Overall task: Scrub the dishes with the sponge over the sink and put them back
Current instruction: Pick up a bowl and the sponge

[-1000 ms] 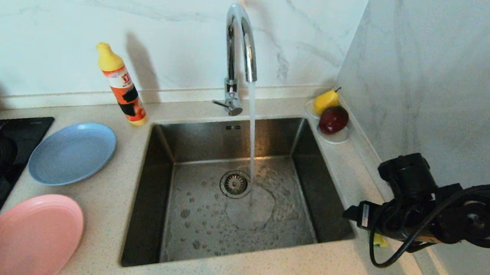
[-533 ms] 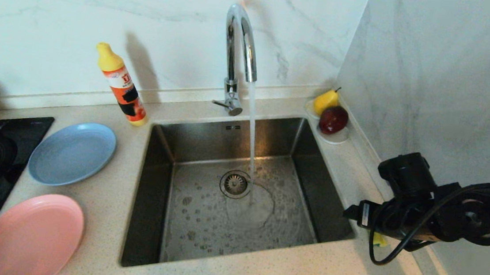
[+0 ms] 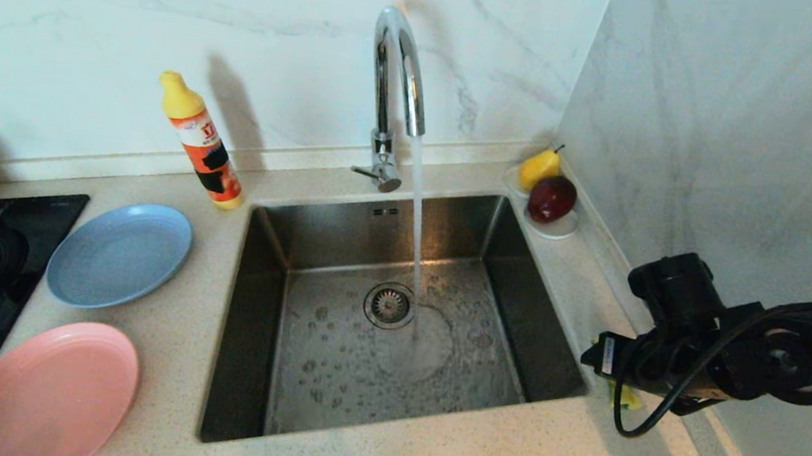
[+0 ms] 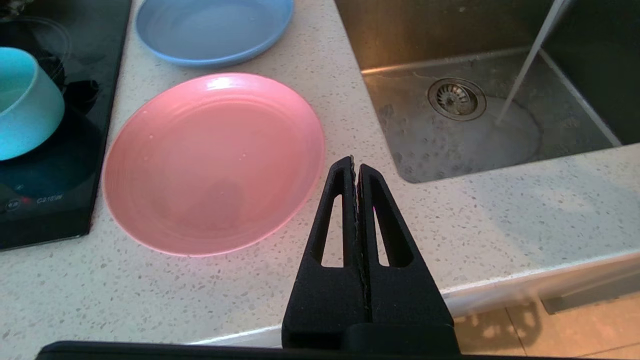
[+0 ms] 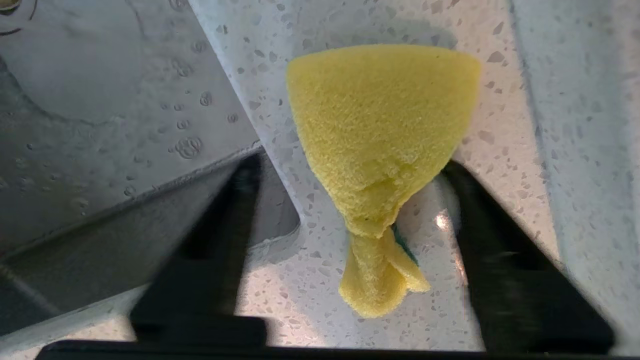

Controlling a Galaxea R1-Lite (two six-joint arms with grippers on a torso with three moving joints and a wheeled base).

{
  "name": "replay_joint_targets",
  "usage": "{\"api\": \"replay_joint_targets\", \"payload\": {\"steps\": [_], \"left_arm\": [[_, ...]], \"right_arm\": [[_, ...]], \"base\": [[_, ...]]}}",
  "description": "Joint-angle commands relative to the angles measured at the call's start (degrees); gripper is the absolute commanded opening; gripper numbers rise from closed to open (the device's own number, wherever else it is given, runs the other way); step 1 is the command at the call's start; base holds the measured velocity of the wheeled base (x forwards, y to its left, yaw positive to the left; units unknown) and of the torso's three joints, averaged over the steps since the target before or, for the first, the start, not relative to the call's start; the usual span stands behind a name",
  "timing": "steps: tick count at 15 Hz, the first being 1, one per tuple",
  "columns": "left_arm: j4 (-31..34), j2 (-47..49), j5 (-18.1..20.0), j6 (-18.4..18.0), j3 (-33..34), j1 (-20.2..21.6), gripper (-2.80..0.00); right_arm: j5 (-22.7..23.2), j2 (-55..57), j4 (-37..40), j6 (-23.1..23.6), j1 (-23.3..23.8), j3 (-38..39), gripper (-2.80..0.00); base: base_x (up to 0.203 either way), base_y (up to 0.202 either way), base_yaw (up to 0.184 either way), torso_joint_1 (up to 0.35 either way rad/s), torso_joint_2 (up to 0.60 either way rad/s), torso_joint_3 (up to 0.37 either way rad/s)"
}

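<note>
— What is different from a second ago?

— Not much. My right arm (image 3: 733, 352) slid a tiny bit away from the sink (image 3: 258, 318), toward the wall side. Its black front end was close to the edge of the basin before. Now it sits a little further back over the counter.

— And the hand?

— The right gripper (image 5: 350, 167) is closing in. Its fingers (image 5: 235, 200) were as wide as they go, and now they are nearer together, one on each side of the sponge (image 5: 380, 125). They have not squeezed it yet.

— Anything else?

— The bubbles (image 3: 319, 375) on the sink floor have drifted into new spots.
</note>
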State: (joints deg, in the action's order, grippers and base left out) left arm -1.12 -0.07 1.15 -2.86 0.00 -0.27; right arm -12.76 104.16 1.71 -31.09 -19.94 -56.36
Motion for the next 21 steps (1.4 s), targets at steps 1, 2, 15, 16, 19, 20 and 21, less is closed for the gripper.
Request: {"api": "replay_joint_targets", "payload": {"steps": [1, 2, 15, 16, 19, 20, 21], "left_arm": [[-0.02, -0.01, 0.0, -0.04, 0.7, 0.0, -2.8], [-0.02, -0.01, 0.0, -0.04, 0.7, 0.0, -2.8], [-0.02, -0.01, 0.0, -0.04, 0.7, 0.0, -2.8], [-0.02, -0.01, 0.0, -0.04, 0.7, 0.0, -2.8], [-0.02, -0.01, 0.0, -0.04, 0.7, 0.0, -2.8], [0.05, -0.01, 0.0, -0.04, 0.7, 0.0, -2.8], [-0.02, -0.01, 0.0, -0.04, 0.7, 0.0, -2.8]], "right_arm": [[0.02, 0.17, 0.05, -0.2, -0.1, 0.37, -2.8], [0.09, 0.17, 0.14, -0.2, -0.1, 0.46, -2.8], [-0.21, -4.14, 0.37, 2.5, -2.27, 0.31, -2.8], [-0.07, -5.47, 0.4, 3.87, -2.62, 0.46, -2.8], [0.08, -9.86, 0.68, 6.94, -6.14, 0.85, -2.8], [0.06, -11.22, 0.95, 7.52, -7.46, 0.87, -2.8], [0.05, -12.23, 1.79, 8.01, -8.58, 0.87, -2.8]], "base": [[0.0, 0.0, 0.0, 0.0, 0.0, 0.0], [0.0, 0.0, 0.0, 0.0, 0.0, 0.0], [0.0, 0.0, 0.0, 0.0, 0.0, 0.0], [0.0, 0.0, 0.0, 0.0, 0.0, 0.0], [0.0, 0.0, 0.0, 0.0, 0.0, 0.0], [0.0, 0.0, 0.0, 0.0, 0.0, 0.0], [0.0, 0.0, 0.0, 0.0, 0.0, 0.0]]}}
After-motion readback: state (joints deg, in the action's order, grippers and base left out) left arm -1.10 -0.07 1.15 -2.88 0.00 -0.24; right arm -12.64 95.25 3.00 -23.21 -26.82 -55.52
